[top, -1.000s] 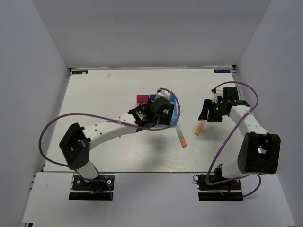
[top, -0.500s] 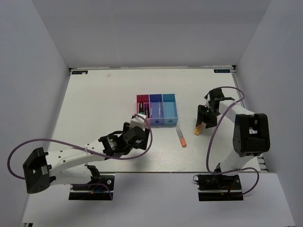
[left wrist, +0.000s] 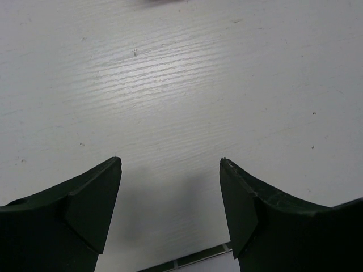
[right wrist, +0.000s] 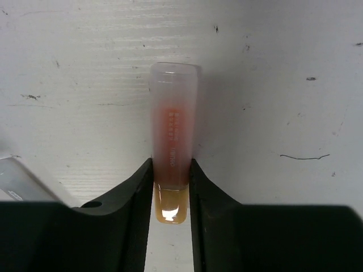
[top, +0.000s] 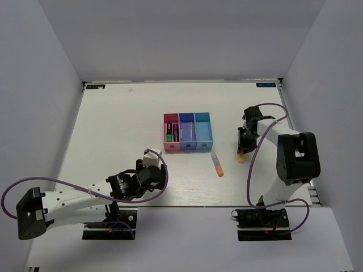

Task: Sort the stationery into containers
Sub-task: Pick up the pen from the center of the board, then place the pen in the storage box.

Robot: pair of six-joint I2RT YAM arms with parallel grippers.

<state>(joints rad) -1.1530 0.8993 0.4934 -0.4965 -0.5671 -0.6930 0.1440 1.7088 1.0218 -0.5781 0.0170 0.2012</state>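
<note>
Far-left table: the table lies bare from the left wall to the row of bins, a wide lane.
Bins: they stand mid-table, open at the top and reachable from above.
Left gripper: its jaws stand wide apart over bare tabletop.
Near-left: the left arm lies low across this corner and blocks it.
Front of bins: the orange-grey marker lies just near-right of the row, apart from it.
Right side: the right gripper, clamped on the short orange-yellow marker, together with the right arm and purple cable, crowds the strip by the right wall.
</note>
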